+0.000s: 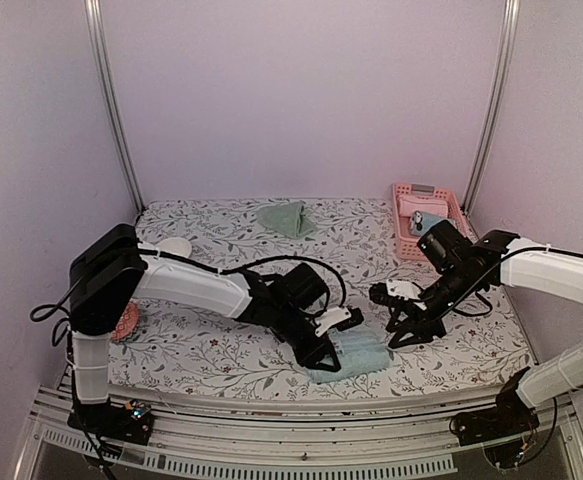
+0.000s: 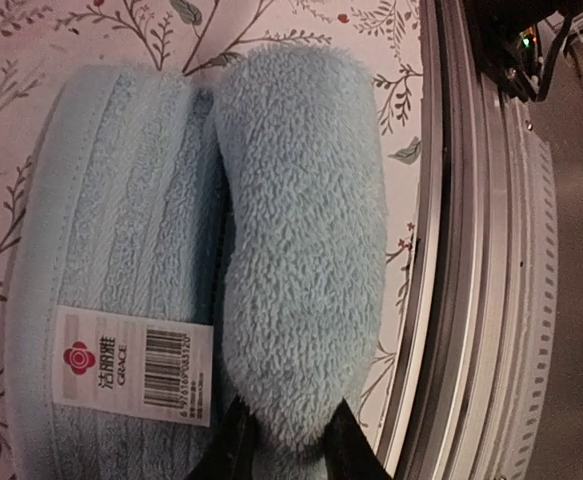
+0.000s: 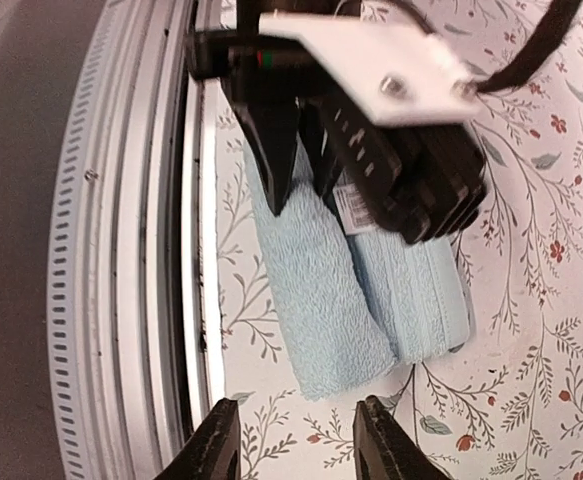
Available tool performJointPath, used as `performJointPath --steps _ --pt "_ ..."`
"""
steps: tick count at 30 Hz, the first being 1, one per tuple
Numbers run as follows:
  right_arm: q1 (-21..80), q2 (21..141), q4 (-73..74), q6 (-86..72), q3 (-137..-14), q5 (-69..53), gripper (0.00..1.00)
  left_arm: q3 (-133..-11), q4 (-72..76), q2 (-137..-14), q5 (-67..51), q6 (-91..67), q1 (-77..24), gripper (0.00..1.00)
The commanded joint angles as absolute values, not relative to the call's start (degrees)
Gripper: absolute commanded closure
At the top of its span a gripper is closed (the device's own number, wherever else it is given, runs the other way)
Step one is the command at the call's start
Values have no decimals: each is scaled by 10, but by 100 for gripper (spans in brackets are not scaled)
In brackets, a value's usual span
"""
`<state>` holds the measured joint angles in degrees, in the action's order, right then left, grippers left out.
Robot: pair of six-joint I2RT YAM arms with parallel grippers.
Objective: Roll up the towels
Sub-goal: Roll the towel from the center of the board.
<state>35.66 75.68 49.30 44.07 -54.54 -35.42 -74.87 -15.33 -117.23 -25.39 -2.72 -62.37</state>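
Note:
The light blue towel lies partly rolled near the table's front edge, its white barcode label showing on the flat part. My left gripper is shut on the towel's rolled part, one finger on each side. My right gripper is open and empty just right of the towel, its fingers apart above the cloth. The sage-green towel lies crumpled at the back of the table.
A pink slatted basket stands at the back right with something inside. The table's metal front rail runs close beside the blue towel. A round orange object and a white one lie at the left.

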Motion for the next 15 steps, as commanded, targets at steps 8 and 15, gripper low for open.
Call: performJointPath --steps 8,15 --pt "489 785 301 432 -476 -132 53 -764 -233 -1258 -431 -106 -560 85" --pt "544 862 232 450 -469 -81 51 -781 -250 -1269 -440 -102 -545 87"
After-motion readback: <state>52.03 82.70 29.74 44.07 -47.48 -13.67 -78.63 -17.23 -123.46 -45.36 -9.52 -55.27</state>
